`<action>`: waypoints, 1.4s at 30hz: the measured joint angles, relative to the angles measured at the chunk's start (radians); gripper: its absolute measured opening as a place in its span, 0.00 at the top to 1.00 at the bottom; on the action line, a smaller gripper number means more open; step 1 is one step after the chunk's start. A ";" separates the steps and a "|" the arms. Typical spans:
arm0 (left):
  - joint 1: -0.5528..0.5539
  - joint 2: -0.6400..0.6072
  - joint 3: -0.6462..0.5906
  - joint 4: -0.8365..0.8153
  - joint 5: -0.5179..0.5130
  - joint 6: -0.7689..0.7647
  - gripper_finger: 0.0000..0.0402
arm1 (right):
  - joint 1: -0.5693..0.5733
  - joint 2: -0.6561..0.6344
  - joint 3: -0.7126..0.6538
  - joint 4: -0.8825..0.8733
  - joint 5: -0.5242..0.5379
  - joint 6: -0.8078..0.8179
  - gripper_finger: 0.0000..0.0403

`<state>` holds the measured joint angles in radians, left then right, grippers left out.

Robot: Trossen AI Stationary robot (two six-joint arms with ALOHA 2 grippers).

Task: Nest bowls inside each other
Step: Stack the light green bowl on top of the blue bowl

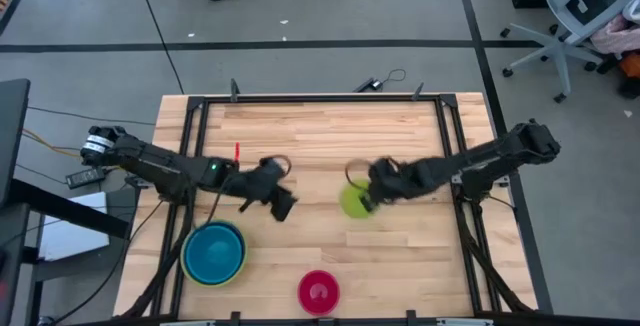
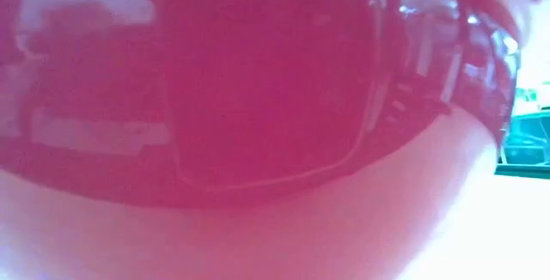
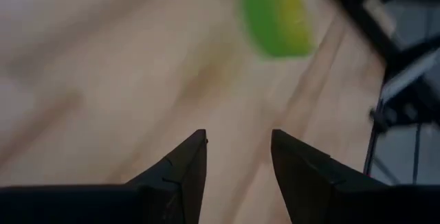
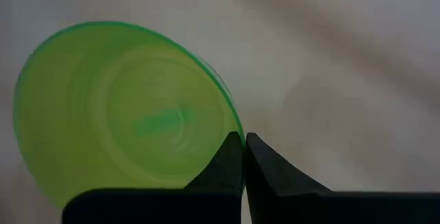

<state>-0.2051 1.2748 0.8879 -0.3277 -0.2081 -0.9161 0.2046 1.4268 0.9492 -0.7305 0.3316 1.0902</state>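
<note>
A small green bowl (image 1: 353, 204) is at the table's middle, and it fills much of the left half of the right wrist view (image 4: 124, 114) with its opening toward the camera. My right gripper (image 4: 242, 140) is shut on its rim. My left gripper (image 3: 237, 138) hovers open over bare wood left of centre (image 1: 283, 204), with the green bowl (image 3: 278, 18) farther off. A blue bowl (image 1: 213, 250) sits inside a lime-green one (image 1: 238, 269) at the near left. A magenta bowl (image 1: 318, 291) stands at the near edge and blocks the low view (image 2: 258, 82). My right gripper pinches the green bowl's rim (image 4: 230, 124) with one finger inside the bowl and one outside. The fingers come slanting down from the table's right. The bowl looks tilted, its opening toward the wrist. I cannot tell if it is clear of the table.
Black frame rails (image 1: 452, 156) run along the table's left, right and far sides. A small red upright mark (image 1: 237, 152) stands beside the left arm. Bare wood lies between the grippers and along the far half (image 1: 320, 136).
</note>
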 joint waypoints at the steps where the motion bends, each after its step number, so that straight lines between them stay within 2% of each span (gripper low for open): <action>1: 0.027 0.003 0.000 0.035 -0.001 0.035 0.58 | -0.031 0.016 0.023 0.007 0.035 -0.003 0.98; 4: 0.112 0.017 0.001 0.127 -0.011 0.099 0.53 | -0.096 0.077 0.102 0.023 0.105 -0.044 0.99; 11: 0.270 0.019 0.001 0.147 -0.030 0.201 0.41 | -0.182 0.207 0.291 0.027 0.199 -0.151 0.99; 18: 0.307 0.024 0.008 0.211 -0.025 0.338 0.42 | -0.254 0.311 0.470 0.025 0.199 -0.270 0.99; 21: 0.315 0.023 0.008 0.193 -0.062 0.375 0.44 | -0.269 0.347 0.527 0.016 0.199 -0.318 0.99; 26: 0.343 0.023 0.008 0.076 -0.191 0.370 0.51 | -0.274 0.371 0.595 0.026 0.194 -0.404 0.98; 30: 0.354 0.023 0.009 0.061 -0.195 0.364 0.62 | -0.274 0.370 0.612 0.028 0.192 -0.438 0.98; 34: 0.353 0.023 0.009 0.064 -0.198 0.376 0.79 | -0.280 0.366 0.623 0.027 0.175 -0.470 0.96; 37: 0.356 0.022 0.009 0.052 -0.204 0.382 0.95 | -0.293 0.364 0.624 0.027 0.069 -0.464 0.91; 39: 0.356 0.012 0.012 0.009 -0.189 0.384 0.97 | -0.305 0.351 0.624 0.033 -0.050 -0.466 0.85; 42: 0.353 -0.010 0.063 -0.160 -0.148 0.386 0.99 | -0.313 0.315 0.624 0.040 -0.193 -0.474 0.76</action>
<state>0.1478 1.2652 0.9509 -0.4873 -0.3561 -0.5300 -0.1089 1.7418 1.5730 -0.6904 0.1387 0.6163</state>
